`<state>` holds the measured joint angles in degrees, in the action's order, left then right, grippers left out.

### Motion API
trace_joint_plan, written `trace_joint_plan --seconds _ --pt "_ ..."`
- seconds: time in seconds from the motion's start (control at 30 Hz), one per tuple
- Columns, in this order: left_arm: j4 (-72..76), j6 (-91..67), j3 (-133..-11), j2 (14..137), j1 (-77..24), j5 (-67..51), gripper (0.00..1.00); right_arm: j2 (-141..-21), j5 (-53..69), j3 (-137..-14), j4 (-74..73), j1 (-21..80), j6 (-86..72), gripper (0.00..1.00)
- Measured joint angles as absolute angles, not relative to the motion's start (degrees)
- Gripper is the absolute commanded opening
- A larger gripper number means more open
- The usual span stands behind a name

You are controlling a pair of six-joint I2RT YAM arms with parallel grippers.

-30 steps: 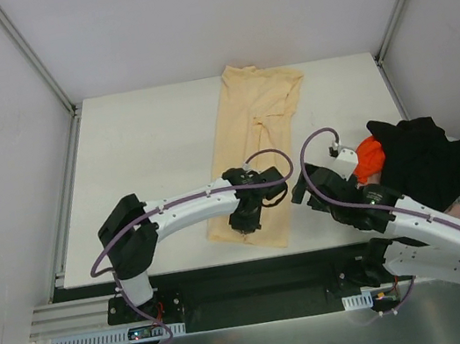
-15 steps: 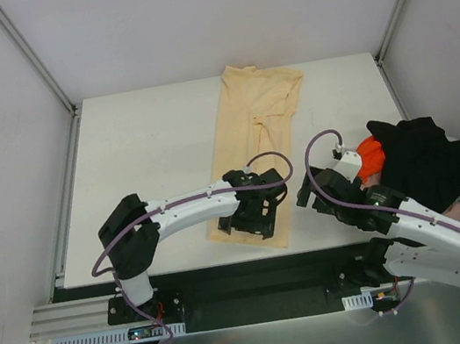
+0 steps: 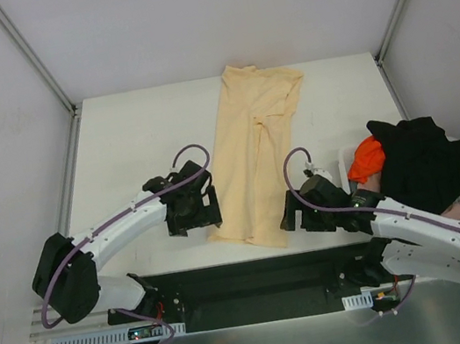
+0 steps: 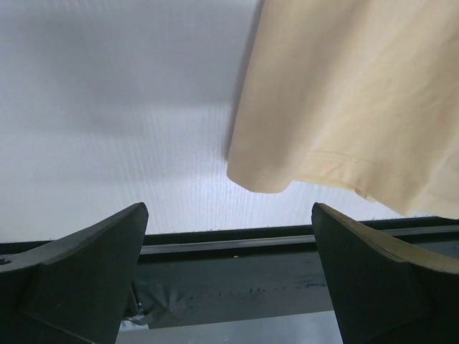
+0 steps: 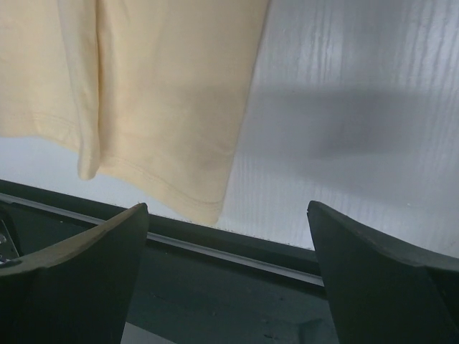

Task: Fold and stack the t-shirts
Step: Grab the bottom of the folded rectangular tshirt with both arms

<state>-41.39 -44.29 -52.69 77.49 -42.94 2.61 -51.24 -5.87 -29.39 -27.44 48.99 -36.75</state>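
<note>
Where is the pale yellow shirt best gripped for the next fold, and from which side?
Probably at its two near hem corners, the left gripper taking the left corner, the right gripper the right corner, each from its own outer side. The shirt lies flat as a long strip with the hem at the near end, and both open grippers flank it.
</note>
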Motion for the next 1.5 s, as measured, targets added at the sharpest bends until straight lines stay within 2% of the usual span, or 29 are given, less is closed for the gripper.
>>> trace_joint_plan --seconds 0.13,0.23,0.33,0.47,0.57,0.6,0.67,0.9,1.0,1.23,1.33,1.37,1.4,1.5 --pt "-37.23 -44.18 -49.01 78.04 -39.90 -2.70 0.81 -54.37 -2.87 -28.56 -24.38 48.97 -37.34 0.97" --pt "-34.50 -44.05 -48.25 79.55 -38.87 -5.23 0.78 -55.31 -1.98 -27.68 -22.17 48.97 -38.68 0.97" --pt "-32.51 -43.99 -47.29 80.79 -38.87 -7.09 0.70 -55.46 -1.15 -26.26 -20.21 48.95 -40.03 0.97" --pt "-31.35 -43.97 -46.46 82.87 -38.87 -8.51 0.54 -55.94 0.49 -24.56 -18.44 48.95 -41.45 0.99" --pt "-30.48 -44.14 -45.95 84.93 -38.87 -8.80 0.45 -56.10 1.80 -23.66 -16.36 48.95 -42.46 0.99" --pt "-30.35 -44.16 -45.71 85.38 -38.87 -8.84 0.38 -56.16 2.31 -23.38 -15.55 48.95 -42.83 0.99" --pt "-30.15 -44.36 -45.06 85.84 -38.85 -8.97 0.33 -56.16 3.03 -22.85 -14.09 48.95 -43.38 0.94" --pt "-29.80 -44.29 -44.21 85.93 -37.74 -9.78 0.22 -57.67 5.67 -21.85 -10.39 48.95 -44.45 0.79" --pt "-29.71 -44.23 -44.10 85.93 -37.63 -10.09 0.21 -58.63 6.44 -21.65 -9.13 48.95 -44.71 0.73" --pt "-28.73 -44.14 -44.10 86.48 -37.43 -11.79 0.20 -61.65 8.51 -21.56 -5.58 48.95 -45.95 0.68" --pt "-27.88 -44.10 -44.10 86.87 -37.43 -12.93 0.13 -62.04 8.71 -21.37 -4.99 48.95 -46.61 0.68" --pt "-27.64 -44.01 -44.10 87.05 -37.43 -13.19 0.03 -62.08 8.80 -21.30 -4.84 48.95 -46.76 0.68" --pt "-27.35 -43.94 -44.10 87.20 -37.43 -13.39 0.00 -62.11 8.82 -21.28 -4.78 48.95 -46.94 0.68" --pt "-26.81 -43.68 -44.12 87.61 -37.41 -13.58 0.00 -62.33 8.82 -21.28 -4.73 48.95 -47.33 0.67"
